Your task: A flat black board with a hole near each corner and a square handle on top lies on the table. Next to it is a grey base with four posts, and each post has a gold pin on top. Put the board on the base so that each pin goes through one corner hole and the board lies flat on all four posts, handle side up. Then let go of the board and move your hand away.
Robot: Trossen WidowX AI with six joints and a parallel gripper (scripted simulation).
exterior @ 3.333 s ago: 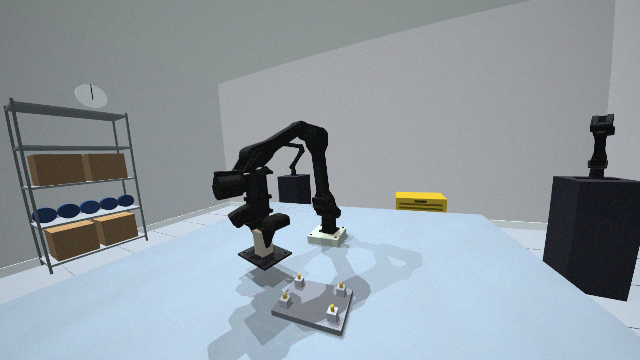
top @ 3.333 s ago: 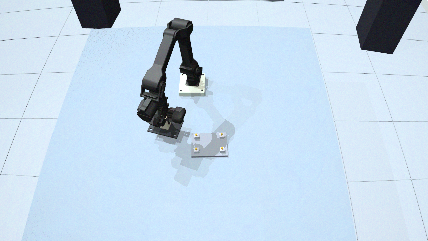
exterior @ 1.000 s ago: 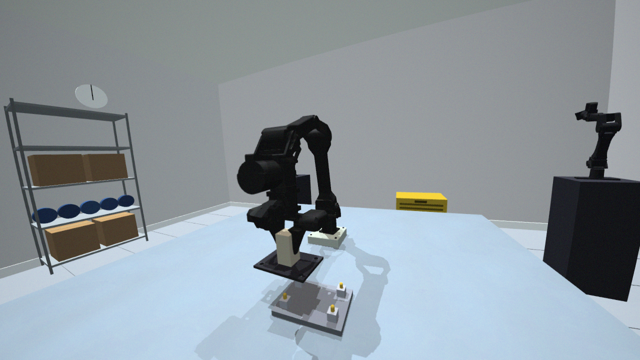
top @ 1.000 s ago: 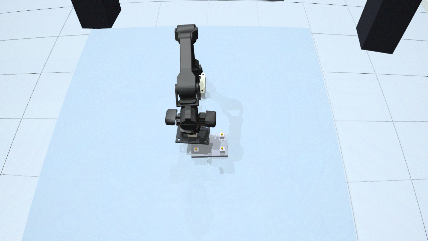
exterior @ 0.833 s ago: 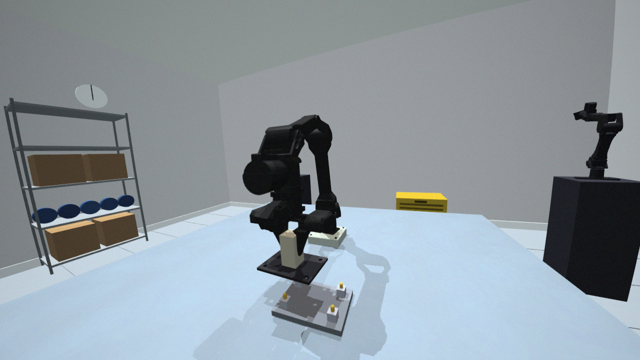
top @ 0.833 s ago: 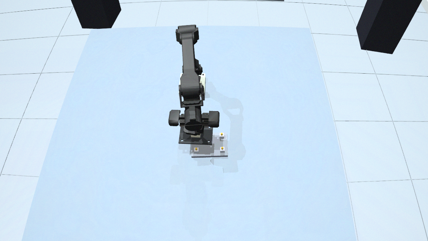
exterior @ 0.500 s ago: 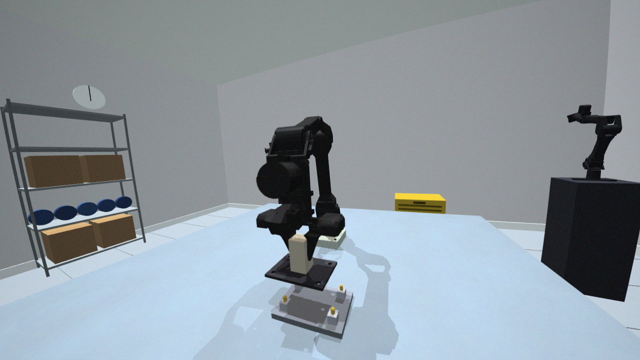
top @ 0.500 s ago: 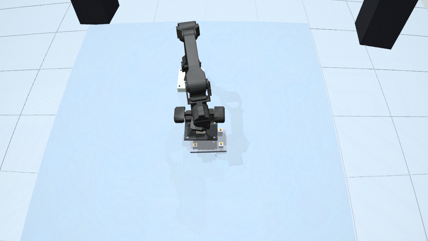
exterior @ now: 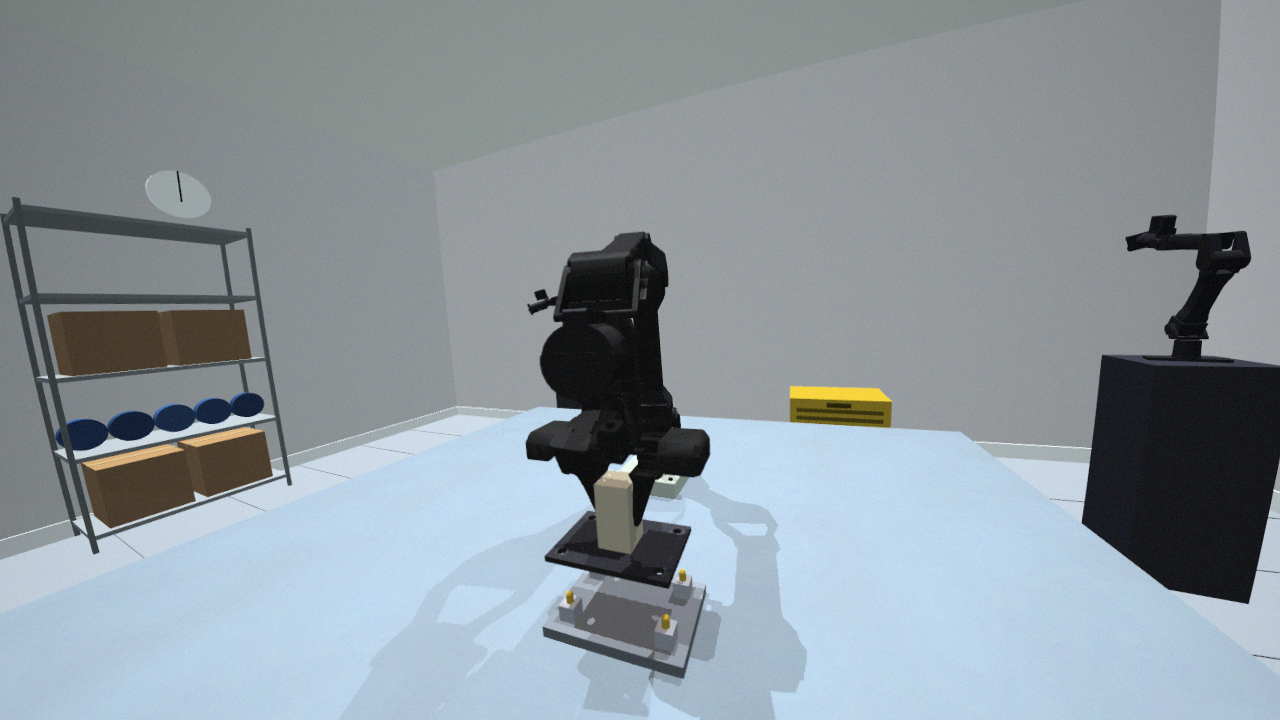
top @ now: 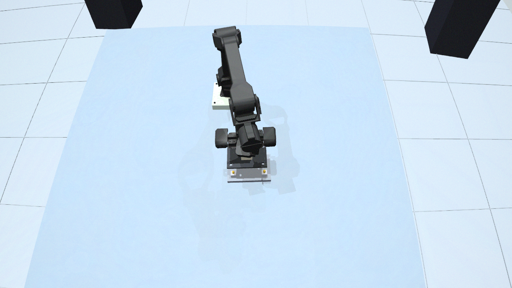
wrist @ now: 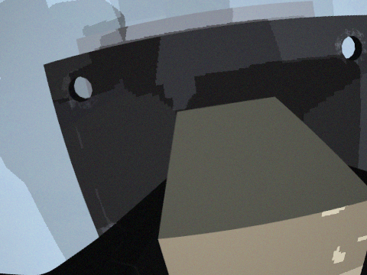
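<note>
Claw: the gripper [exterior: 617, 512] is clamped on the handle [top: 246, 157] [exterior: 615, 514] [wrist: 245, 172], one finger on either side, so the board's corners are left free for the pins.
Board: the black board [top: 236, 164] [exterior: 657, 559] [wrist: 126, 126] hangs above the base [top: 250, 180] [exterior: 617, 646], handle up and roughly level, apart from the posts.
Holes: all four show in the exterior view; two show in the wrist view, with no pin through either.
Pins: three gold pins show outside; the top view has two beyond the board's near edge, so the board seems to need a small shift toward them.
Height: the gap looks deliberate, keeping the board off the pins while it is lined up.
Next: probably align, then lower straight down, release and back off.
Risk: a hole slightly off could catch a pin and tip the board.
In the way: the arm hides much of the board from above; the board hides the fourth post.
Around: a shelf rack [exterior: 265, 358] and a yellow box [exterior: 838, 394] stand well apart, no hindrance.
</note>
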